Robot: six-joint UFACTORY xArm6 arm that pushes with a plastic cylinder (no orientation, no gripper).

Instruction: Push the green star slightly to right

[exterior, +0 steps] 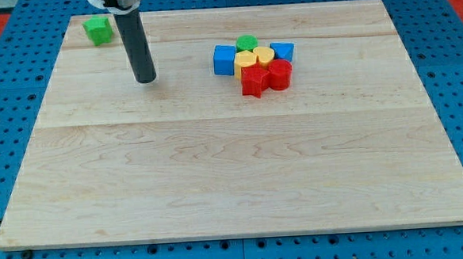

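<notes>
The green star [97,30] lies alone near the top left corner of the wooden board [218,178]. My tip [145,79] rests on the board below and to the right of the star, apart from it. The dark rod rises from the tip toward the view's top, and it passes just right of the star.
A tight cluster sits right of centre near the top: a blue cube [225,59], a green round block [247,42], two yellow blocks [247,62] [265,55], a second blue block [283,51], a red star [254,81] and a red cylinder [280,74].
</notes>
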